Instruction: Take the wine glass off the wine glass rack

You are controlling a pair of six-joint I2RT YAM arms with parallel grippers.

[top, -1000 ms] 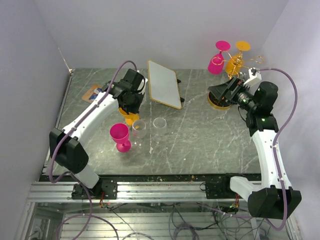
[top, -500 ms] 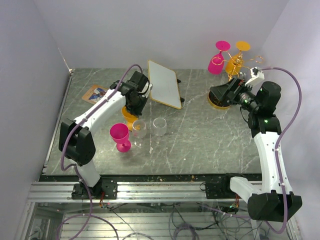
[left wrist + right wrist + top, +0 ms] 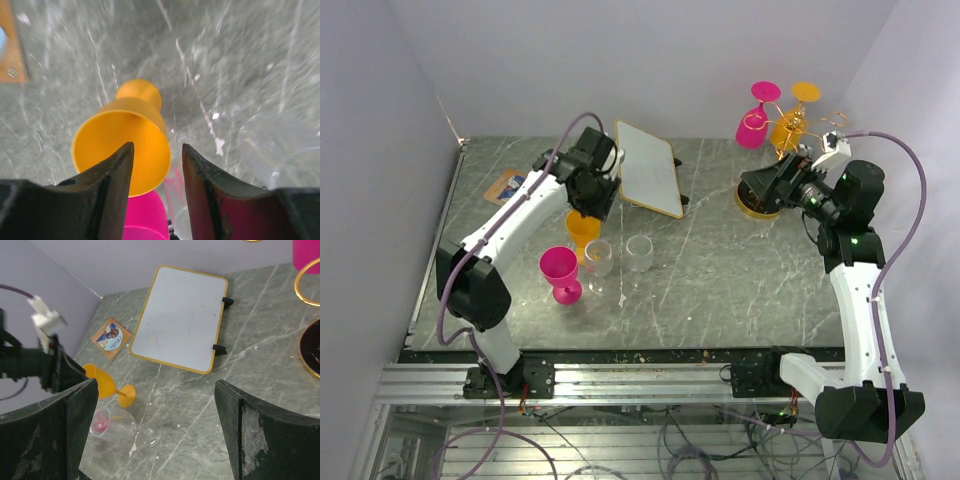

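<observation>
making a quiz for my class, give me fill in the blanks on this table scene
1. The table glass under the left pincer is ___ in colour.
2. On the rack hang an orange glass and a ___ one.
3. The right pincer is ___.
Missing words: orange; pink; open.

The right wrist view's edges cut off the round dark gold-rimmed rack base (image 3: 312, 349) and the pink plastic wine glass (image 3: 306, 254).
</observation>
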